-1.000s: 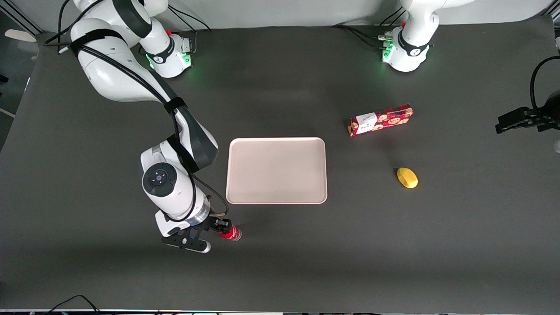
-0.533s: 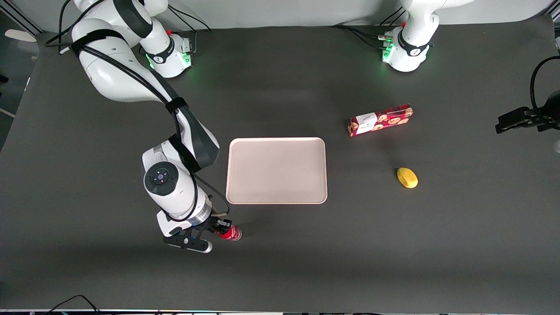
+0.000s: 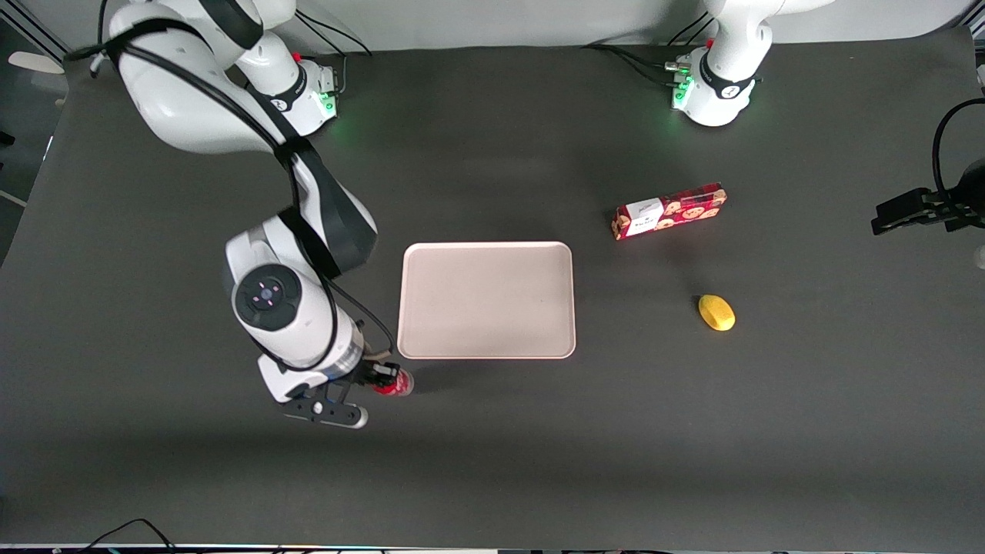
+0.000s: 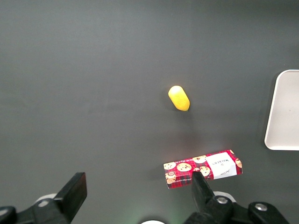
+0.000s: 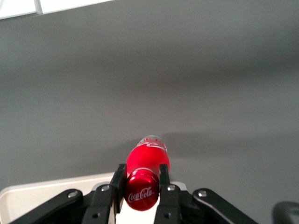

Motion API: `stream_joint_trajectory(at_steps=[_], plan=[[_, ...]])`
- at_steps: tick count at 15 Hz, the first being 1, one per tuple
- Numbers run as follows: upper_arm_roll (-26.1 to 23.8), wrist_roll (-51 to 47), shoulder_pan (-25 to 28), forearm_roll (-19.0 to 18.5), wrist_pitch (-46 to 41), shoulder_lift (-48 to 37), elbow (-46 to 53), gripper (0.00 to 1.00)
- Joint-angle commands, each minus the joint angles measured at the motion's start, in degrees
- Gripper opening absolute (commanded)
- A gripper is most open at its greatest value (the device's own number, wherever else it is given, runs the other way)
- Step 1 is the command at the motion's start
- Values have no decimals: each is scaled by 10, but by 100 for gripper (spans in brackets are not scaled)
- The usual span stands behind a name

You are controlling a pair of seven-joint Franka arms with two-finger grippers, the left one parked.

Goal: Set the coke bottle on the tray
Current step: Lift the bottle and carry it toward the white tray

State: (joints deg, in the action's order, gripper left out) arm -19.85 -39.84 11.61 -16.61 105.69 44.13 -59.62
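The coke bottle (image 3: 394,383) is small, with a red cap, red label and clear base. My right gripper (image 3: 382,380) is shut on its neck just below the cap and holds it off the table, nearer the front camera than the tray's near corner. In the right wrist view the bottle (image 5: 146,161) hangs between the two black fingers (image 5: 118,181), with my gripper (image 5: 141,182) closed round the cap. The tray (image 3: 486,300) is large, flat, pale pinkish-beige, and nothing lies on it. Its rim also shows in the right wrist view (image 5: 56,5).
A long red cookie box (image 3: 669,211) and a yellow lemon-like object (image 3: 716,312) lie toward the parked arm's end of the table. Both also show in the left wrist view, the box (image 4: 202,169) and the yellow object (image 4: 179,98). The table (image 3: 492,446) is dark grey.
My right arm has risen and moved away from the front camera toward the tray's near corner, carrying the bottle with it. The bottle has left the table.
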Motion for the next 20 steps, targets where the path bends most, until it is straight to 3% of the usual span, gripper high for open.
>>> stream_joint_trajectory(at_steps=[1,4,7,9,12,15,20], plan=[[-19,56,-9,-8,-143,-99,-9,0],[-40,77,-8,-3,-241,-175,-9,0],[-76,61,-7,5,-283,-221,-8,0],[-92,-7,-8,45,-283,-226,-7,0],[-132,-117,-8,69,-276,-217,-11,0],[-134,-129,-23,69,-226,-217,-84,0],[-125,-132,-42,58,-54,-241,-266,0]])
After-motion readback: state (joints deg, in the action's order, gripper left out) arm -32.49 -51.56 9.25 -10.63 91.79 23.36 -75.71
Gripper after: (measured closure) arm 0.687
